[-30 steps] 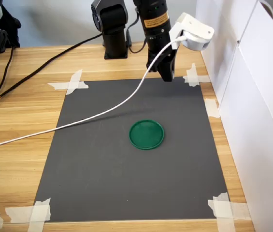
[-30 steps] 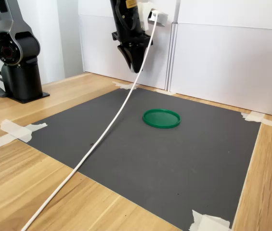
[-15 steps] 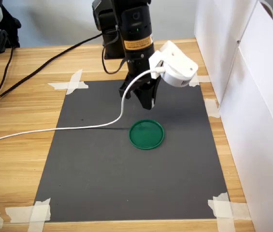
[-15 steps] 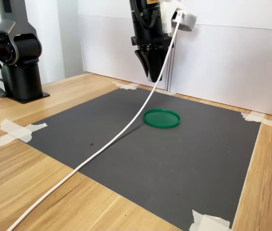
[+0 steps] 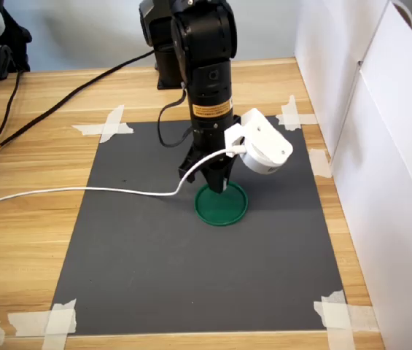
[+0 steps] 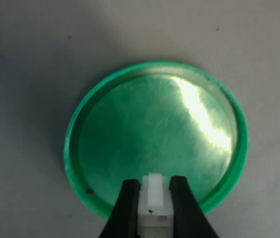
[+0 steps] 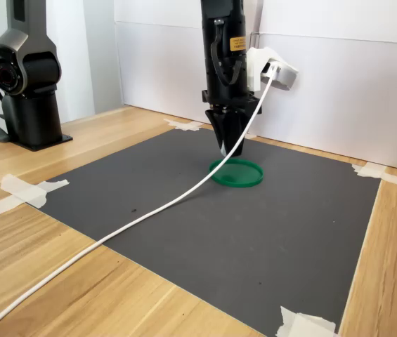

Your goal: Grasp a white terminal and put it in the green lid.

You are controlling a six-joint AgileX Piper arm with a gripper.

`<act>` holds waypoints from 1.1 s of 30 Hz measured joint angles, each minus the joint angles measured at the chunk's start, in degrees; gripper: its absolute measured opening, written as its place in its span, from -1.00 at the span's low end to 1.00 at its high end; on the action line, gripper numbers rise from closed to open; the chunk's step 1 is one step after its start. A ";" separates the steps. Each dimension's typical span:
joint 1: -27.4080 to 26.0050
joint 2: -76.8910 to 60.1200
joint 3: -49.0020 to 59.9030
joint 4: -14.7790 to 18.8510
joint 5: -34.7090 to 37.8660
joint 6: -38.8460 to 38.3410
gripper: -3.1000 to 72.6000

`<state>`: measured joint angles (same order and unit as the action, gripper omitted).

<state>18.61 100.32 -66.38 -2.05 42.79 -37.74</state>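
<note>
The green lid (image 5: 224, 208) (image 7: 240, 175) (image 6: 154, 134) lies flat near the middle of the dark mat (image 5: 154, 240). My gripper (image 5: 218, 187) (image 7: 228, 149) (image 6: 153, 206) points straight down just above the lid's rim. In the wrist view the white terminal (image 6: 154, 201) is pinched between the two black fingers (image 6: 126, 208), held over the lid's inner floor near its edge. The gripper is shut on the terminal. In both exterior views the terminal shows as a small white piece at the fingertips.
A white camera box (image 5: 260, 142) with a white cable (image 5: 74, 193) hangs on the wrist; the cable trails across the mat. A second black arm base (image 7: 26, 84) stands on the wooden table. White panels (image 5: 381, 146) wall one side. Tape strips (image 5: 107, 124) hold the mat's corners.
The arm has swung from the mat's far edge to above the green lid and come down close over it, the cable dragging along.
</note>
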 joint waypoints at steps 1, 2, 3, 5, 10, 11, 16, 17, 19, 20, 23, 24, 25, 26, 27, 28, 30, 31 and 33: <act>0.00 0.30 0.00 -0.26 -0.18 0.00 -0.68; 0.00 0.63 0.00 -0.51 -0.25 0.07 -0.68; 0.00 0.95 0.00 -0.69 -0.32 0.07 -0.68; 0.00 1.39 0.00 -0.99 -0.33 0.07 -0.68; 0.00 1.87 0.00 -1.34 -0.93 0.07 -0.66; 0.00 1.92 0.00 -1.34 -1.10 0.07 -0.64; 0.00 1.99 0.00 -1.81 -2.25 0.07 -0.26; 0.00 1.99 0.00 -2.01 -2.49 0.07 -0.13; 0.00 1.82 0.00 -2.14 -3.28 0.07 0.14; 0.00 1.58 0.00 -2.17 -3.58 0.07 0.24; 0.00 0.51 0.00 -2.17 -4.34 0.07 0.53; 0.00 0.05 0.00 -2.17 -4.61 0.12 0.58; 0.00 -0.69 0.00 -2.17 -4.88 0.29 0.62; 0.00 -1.62 0.00 -2.17 -5.31 0.59 0.64; 0.00 -2.77 0.00 -2.05 -5.97 1.07 0.65; 0.00 -4.10 0.00 -2.05 -6.86 1.72 0.64; 0.00 -7.19 0.00 -2.04 -8.96 3.46 0.60; 0.00 -8.87 0.00 -1.99 -9.95 4.37 0.54; -0.01 -12.00 0.00 -1.99 -11.59 5.83 0.40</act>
<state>18.60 88.31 -66.38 -4.04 31.20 -31.92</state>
